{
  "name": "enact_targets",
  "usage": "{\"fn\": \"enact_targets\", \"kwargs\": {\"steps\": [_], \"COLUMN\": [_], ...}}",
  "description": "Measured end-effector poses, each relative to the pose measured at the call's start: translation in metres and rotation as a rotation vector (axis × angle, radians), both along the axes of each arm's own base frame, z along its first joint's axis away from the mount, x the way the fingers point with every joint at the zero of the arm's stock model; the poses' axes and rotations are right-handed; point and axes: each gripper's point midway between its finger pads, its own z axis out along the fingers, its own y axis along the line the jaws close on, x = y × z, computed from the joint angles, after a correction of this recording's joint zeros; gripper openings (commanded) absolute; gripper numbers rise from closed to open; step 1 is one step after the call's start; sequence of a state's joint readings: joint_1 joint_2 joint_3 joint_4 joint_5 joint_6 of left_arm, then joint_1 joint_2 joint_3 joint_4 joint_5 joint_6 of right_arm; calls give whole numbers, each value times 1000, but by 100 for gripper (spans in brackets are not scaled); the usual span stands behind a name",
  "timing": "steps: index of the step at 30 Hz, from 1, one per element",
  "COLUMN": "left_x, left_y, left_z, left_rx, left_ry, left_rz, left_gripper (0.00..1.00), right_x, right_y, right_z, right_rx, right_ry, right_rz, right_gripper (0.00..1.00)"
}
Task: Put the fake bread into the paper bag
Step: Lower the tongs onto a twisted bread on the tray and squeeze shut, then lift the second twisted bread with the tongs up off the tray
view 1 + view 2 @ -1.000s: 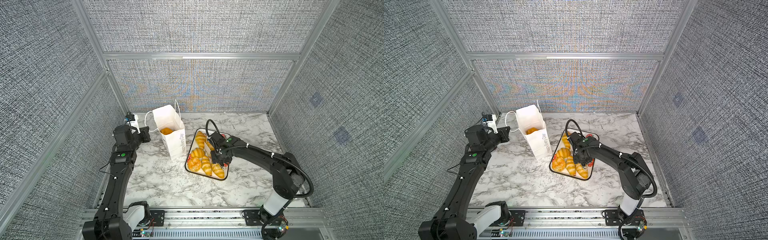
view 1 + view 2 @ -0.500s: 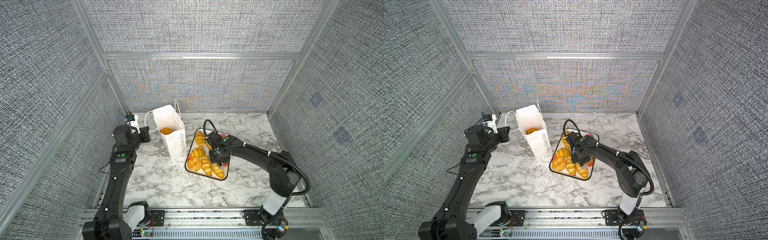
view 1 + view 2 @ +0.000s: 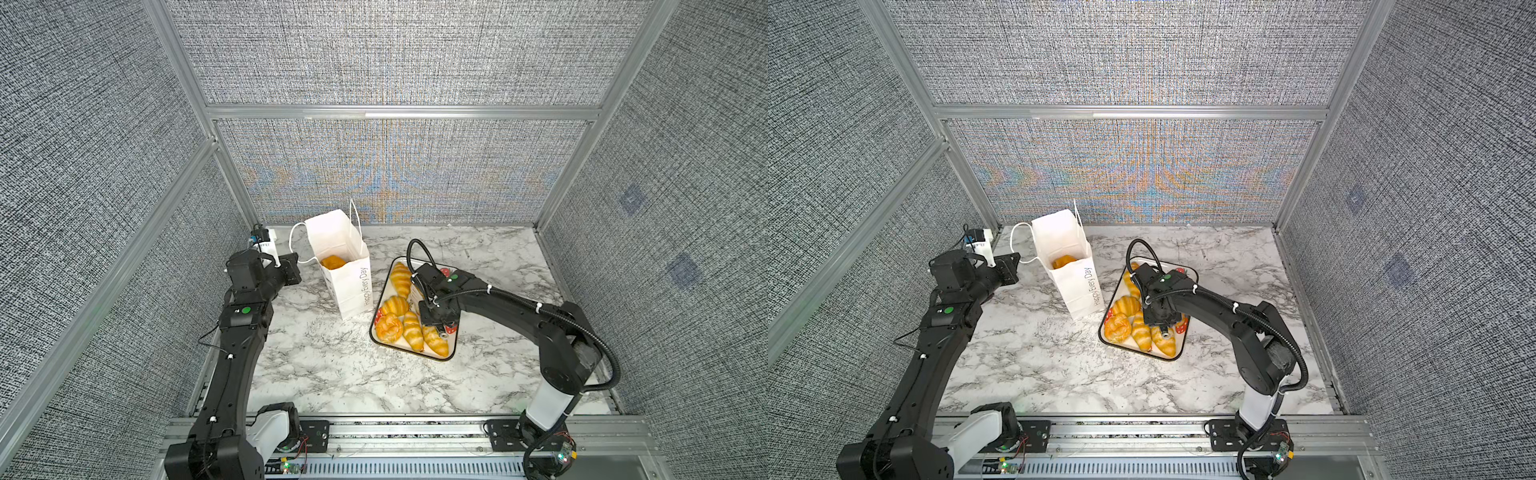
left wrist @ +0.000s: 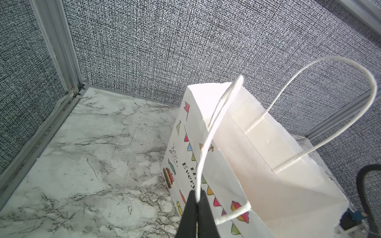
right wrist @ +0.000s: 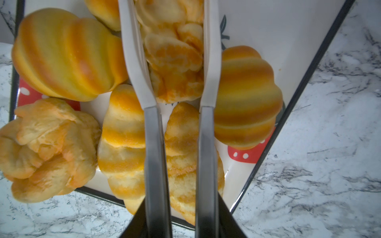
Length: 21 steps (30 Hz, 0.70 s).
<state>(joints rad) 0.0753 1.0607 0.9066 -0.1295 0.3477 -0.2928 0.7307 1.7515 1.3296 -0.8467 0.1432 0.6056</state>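
The white paper bag [image 3: 351, 270] [image 3: 1077, 286] [image 4: 263, 164] stands open at the back left, with one piece of fake bread [image 3: 332, 262] [image 3: 1064, 262] inside. My left gripper [image 4: 197, 198] [image 3: 296, 268] is shut on the bag's thin cord handle [image 4: 206, 144]. My right gripper [image 5: 181, 218] [image 3: 436, 318] hangs over the tray [image 3: 415, 354] [image 5: 278, 26] and is shut on metal tongs [image 5: 155, 144] with white tips. The tong tips flank a flaky golden pastry [image 5: 173, 57]. Several more croissants and rolls [image 5: 61, 53] [image 3: 401, 279] lie around it on the tray.
The strawberry-printed tray sits on the marble table [image 3: 324, 365] to the right of the bag. Grey mesh walls and aluminium posts [image 4: 59, 45] close in the back and sides. The right arm's black cable [image 3: 415, 253] loops above the tray.
The tongs in my right gripper have narrowed around the flaky pastry, and the right wrist has shifted slightly over the tray. My left gripper and the bag have not moved.
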Motion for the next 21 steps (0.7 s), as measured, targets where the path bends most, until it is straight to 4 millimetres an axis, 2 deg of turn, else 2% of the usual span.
{"fn": "enact_targets", "kwargs": {"steps": [8,21], "left_x": [0,1], "left_y": [0,0], "left_z": [0,-1], "left_rx": [0,-1], "left_ry": [0,4], "left_rz": [0,0], "left_gripper": [0,0], "right_x": [5,10], "right_y": [-6,-17], "right_z": [21,74], "right_rx": [5,115], "right_ry": [-67,-264], "right_rz": [-22,-83], "right_gripper": [32,32]}}
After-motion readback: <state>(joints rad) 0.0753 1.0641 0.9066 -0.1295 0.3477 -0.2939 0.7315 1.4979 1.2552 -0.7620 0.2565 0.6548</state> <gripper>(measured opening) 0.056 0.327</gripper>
